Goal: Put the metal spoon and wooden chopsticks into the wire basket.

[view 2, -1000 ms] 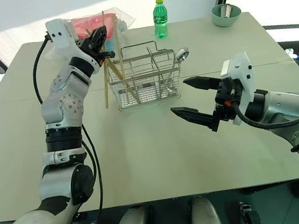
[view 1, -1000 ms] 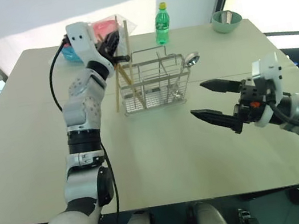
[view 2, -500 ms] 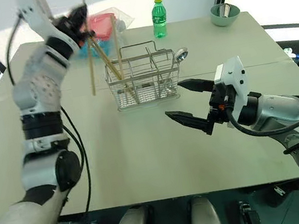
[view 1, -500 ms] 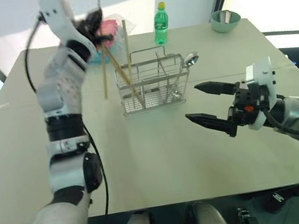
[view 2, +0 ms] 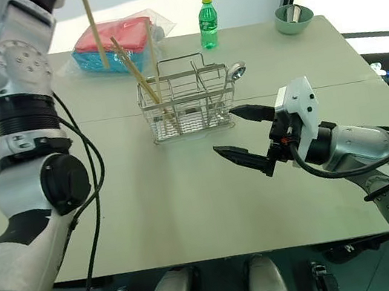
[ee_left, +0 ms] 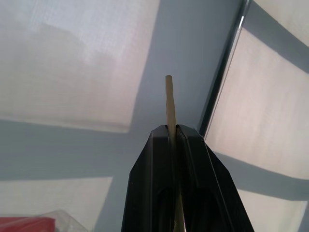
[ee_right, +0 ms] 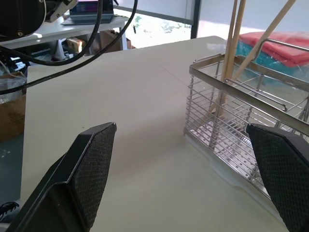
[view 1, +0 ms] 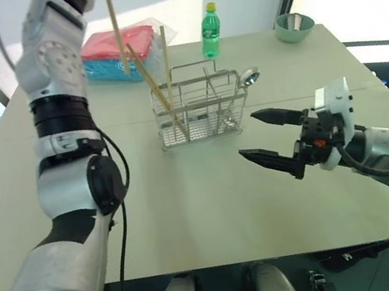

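Observation:
The wire basket (view 1: 195,107) stands mid-table. Three wooden chopsticks (view 1: 164,60) stand in its left end, two leaning together and one upright. The metal spoon (view 1: 249,77) stands in its right end, bowl up over the rim. My left arm is raised high, and a fourth chopstick (view 1: 115,31) hangs from it, to the left of the basket and clear of it. In the left wrist view my left gripper (ee_left: 172,129) is shut on that chopstick (ee_left: 169,101). My right gripper (view 1: 247,135) hovers open and empty to the right of the basket, near its front corner (ee_right: 231,111).
A green bottle (view 1: 210,31) and a pale green bowl (view 1: 294,26) stand along the table's far edge. A plastic bag with pink and blue packs (view 1: 103,56) lies behind the basket to the left. Bare tabletop stretches in front of the basket.
My left arm has risen steeply, lifting the held chopstick from beside the basket's left end to well above it. The right arm has stayed put.

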Tool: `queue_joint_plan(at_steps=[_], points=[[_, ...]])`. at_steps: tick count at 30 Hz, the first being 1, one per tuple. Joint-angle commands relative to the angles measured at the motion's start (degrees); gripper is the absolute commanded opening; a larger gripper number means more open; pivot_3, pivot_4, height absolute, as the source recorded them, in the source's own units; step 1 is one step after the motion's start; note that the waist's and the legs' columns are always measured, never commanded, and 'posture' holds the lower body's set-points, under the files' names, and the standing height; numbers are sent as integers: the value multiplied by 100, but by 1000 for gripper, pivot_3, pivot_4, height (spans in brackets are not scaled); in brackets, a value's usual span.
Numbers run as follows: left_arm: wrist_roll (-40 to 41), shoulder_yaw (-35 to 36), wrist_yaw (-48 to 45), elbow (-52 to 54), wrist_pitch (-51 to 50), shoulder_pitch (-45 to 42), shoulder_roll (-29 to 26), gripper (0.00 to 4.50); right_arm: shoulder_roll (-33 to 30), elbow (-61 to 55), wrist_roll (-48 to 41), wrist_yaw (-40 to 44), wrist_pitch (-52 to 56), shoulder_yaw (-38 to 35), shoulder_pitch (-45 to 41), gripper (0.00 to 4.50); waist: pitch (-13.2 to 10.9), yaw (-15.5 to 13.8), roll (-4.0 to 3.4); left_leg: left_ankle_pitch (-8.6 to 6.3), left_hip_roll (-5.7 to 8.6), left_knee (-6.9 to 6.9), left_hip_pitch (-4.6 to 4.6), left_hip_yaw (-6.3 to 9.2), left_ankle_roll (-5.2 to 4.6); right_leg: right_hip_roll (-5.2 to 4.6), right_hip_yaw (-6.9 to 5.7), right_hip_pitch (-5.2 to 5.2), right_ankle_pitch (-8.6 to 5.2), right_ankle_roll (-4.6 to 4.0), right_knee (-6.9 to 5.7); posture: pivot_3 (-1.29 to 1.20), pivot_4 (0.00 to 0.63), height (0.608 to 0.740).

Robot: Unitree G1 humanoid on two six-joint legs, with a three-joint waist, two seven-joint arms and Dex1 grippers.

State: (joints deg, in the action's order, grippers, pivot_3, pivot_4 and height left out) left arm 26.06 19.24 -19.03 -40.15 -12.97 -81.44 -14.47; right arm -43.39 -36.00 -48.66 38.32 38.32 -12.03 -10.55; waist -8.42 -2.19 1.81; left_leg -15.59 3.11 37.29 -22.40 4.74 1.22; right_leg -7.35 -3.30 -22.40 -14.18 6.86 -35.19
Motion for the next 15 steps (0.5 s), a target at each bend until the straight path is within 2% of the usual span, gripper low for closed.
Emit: queue_joint_plan(at_steps=[1,15], points=[[-169,-159,-136,3,478,-42,111,42,56,-285,-140,-110,-70,-202,71,4500,0,2,0,0,0,-1,0,0,0,0,0,0,0,0,0,0,150,667],[-762,-598,-274,-645,1728,701,725,42,-8,-874,-857,-879,207,-531,419,4500,0,-7,0,0,-1,4,-1,-2,-1,-1,0,1,0,0,0,0,150,667]])
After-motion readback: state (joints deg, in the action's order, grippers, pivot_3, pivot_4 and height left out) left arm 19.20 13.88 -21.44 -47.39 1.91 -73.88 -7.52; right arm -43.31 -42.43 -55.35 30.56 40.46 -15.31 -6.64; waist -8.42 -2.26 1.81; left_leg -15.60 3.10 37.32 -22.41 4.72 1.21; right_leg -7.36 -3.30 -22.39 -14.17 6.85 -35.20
